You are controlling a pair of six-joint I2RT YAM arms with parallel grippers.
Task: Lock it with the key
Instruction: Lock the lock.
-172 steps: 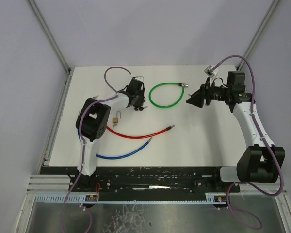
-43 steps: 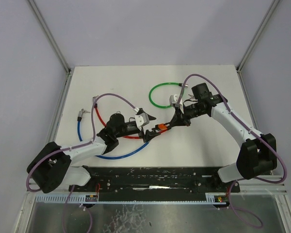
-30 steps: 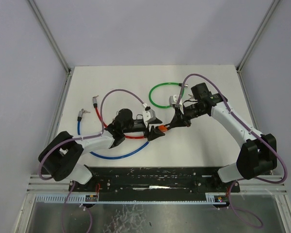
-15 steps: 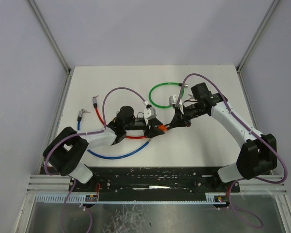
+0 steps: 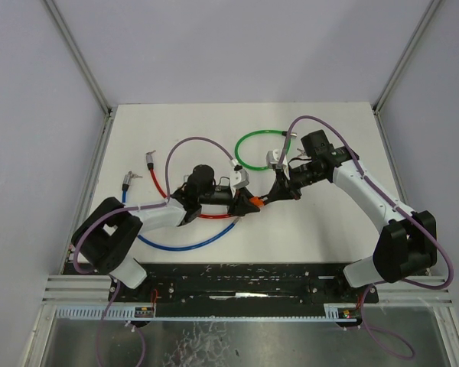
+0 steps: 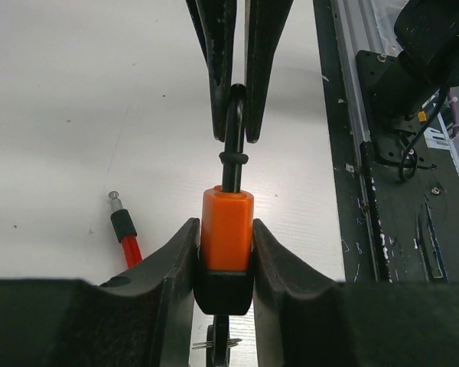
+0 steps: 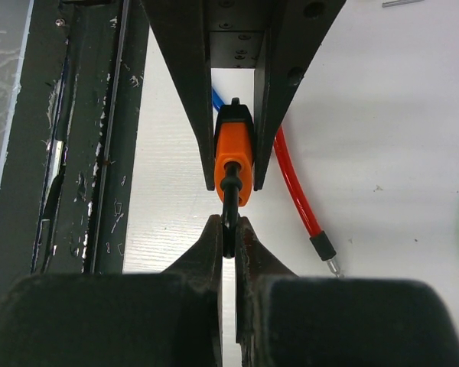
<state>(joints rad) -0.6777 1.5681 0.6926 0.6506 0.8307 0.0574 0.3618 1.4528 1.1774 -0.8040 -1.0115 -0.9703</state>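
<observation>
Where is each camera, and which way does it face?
Top external: above, behind the bases, looking down on the table; both arms show.
Left wrist: on that wrist, looks along the left gripper, clamped on the orange padlock.
Right wrist: on that wrist, looks along the right gripper, pinching the shackle.
Shared by both wrist views: orange padlock, red cable.

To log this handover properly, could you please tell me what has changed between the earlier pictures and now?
The left pincer eased rightward in the top view and closed around the body of the orange padlock. The right pincer stayed clamped on the shackle, and the green cable stayed put.
</observation>
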